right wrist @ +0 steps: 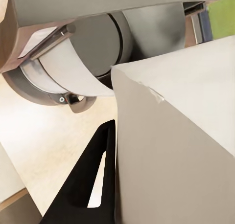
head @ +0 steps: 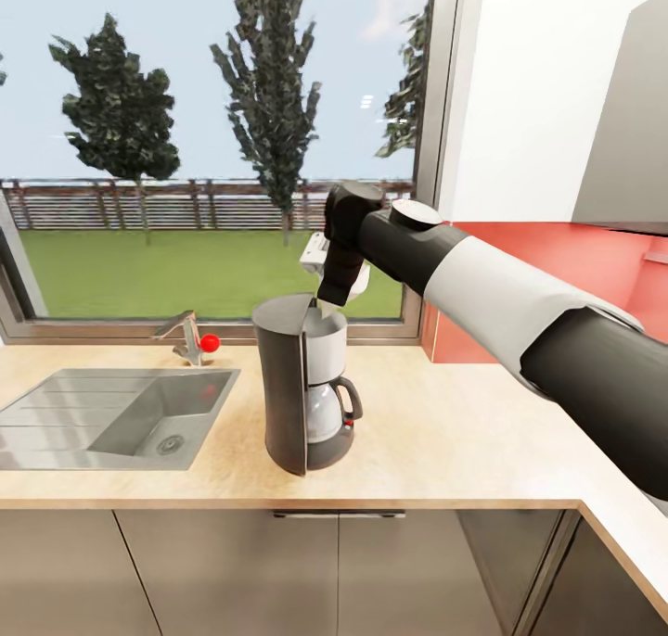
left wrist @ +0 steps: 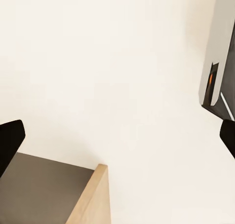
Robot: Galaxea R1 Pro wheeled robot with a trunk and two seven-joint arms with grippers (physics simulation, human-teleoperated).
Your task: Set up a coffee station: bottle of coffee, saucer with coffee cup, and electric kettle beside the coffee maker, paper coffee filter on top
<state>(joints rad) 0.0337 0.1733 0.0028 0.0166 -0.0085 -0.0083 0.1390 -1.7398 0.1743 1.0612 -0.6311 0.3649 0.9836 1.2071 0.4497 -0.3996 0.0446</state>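
The coffee maker (head: 304, 393) stands upright on the kitchen countertop (head: 455, 432), just right of the sink. My right gripper (head: 334, 295) hangs directly over its top, shut on the paper coffee filter (head: 323, 311), whose lower edge is at the machine's white housing. In the right wrist view the whitish paper coffee filter (right wrist: 176, 136) looms large beside one black finger (right wrist: 90, 185), with the coffee maker (right wrist: 83, 48) seen from above behind it. The left wrist view faces a white wall, and my left gripper (left wrist: 117, 138) is open and empty.
A steel sink (head: 56, 381) with a red-knobbed faucet (head: 192, 337) is set in the counter at left. A window runs behind it. A red backsplash (head: 557, 265) and a grey wall unit (head: 631, 126) are at right. The counter turns a corner at the lower right.
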